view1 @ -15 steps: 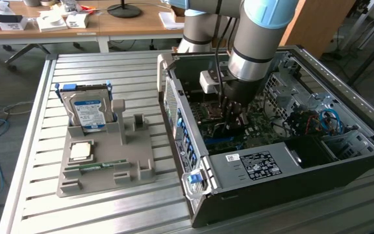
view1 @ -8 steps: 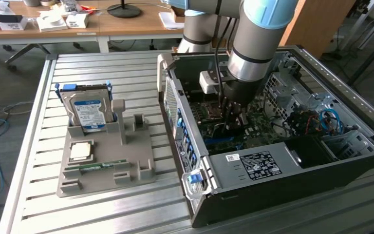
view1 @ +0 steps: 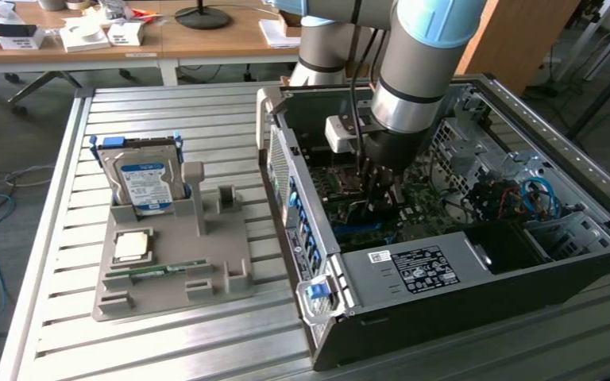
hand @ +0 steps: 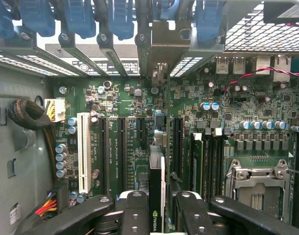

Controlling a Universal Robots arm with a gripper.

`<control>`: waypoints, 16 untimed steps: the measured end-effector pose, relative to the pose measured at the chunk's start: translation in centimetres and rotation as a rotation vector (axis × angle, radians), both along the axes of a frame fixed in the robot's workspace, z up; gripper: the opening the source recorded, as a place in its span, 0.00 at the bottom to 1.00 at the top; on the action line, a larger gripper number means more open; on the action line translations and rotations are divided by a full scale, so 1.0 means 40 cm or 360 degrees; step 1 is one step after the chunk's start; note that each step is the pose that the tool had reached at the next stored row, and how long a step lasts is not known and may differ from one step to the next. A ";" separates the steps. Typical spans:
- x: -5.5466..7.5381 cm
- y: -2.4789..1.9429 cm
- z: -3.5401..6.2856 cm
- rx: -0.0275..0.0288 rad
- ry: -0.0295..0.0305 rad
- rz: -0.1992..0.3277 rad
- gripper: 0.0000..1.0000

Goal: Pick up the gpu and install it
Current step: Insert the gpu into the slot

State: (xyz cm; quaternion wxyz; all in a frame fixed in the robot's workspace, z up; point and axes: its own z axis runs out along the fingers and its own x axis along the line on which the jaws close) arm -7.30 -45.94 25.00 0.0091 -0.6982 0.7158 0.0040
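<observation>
- Gripper [hand: 157, 215]: fingers [hand: 135, 208] partly closed, one on each face of the gpu [hand: 157, 186], pinching it edge-on. The card stands upright between them, its lower edge pointing at the motherboard [hand: 139, 142].
- In the exterior view the gripper [view1: 377, 194] is deep inside the case [view1: 411, 270], low over the board. The card there is hidden behind the fingers and wrist.
- Location of the gpu: held in the gripper, above the board, its front end reaching toward the bracket openings in the case's rear wall [hand: 164, 49]. It runs along the dark slots [hand: 176, 142] beside the white slot [hand: 83, 152]. Whether its edge has entered a slot cannot be told.
- Risk, misalignment: judged likely if the card edge sits a little to one side of its slot. Pressing down would then load the board or the card's contacts instead of seating it.
- Risk, tilt: the grip is on one end of the card. Judged that a push from there could seat one end first and jam it.
- Risk, bracket: the card's metal end could catch on the rear wall's frame rather than drop into its opening.
- Risk, slip: smooth card faces in a narrow pinch; under downward force the fingers could slide along them.
- Risk, nearby parts: capacitors [hand: 208, 105] and the red wire [hand: 257, 73] lie near the slot area and could be struck by the fingers.
- Outside the case, the hard drive [view1: 144, 178] stands in the grey holder [view1: 178, 262], well apart.
</observation>
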 end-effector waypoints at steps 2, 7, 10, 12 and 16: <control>0.000 0.000 0.000 -0.00001 0.00000 0.0000 0.26; 0.002 0.000 0.000 -0.00002 0.00001 -0.0001 0.26; 0.003 0.000 0.000 -0.00002 0.00002 -0.0001 0.26; 0.003 0.000 0.000 -0.00001 0.00001 -0.0001 0.26; 0.003 0.000 0.000 -0.00002 0.00000 -0.0001 0.26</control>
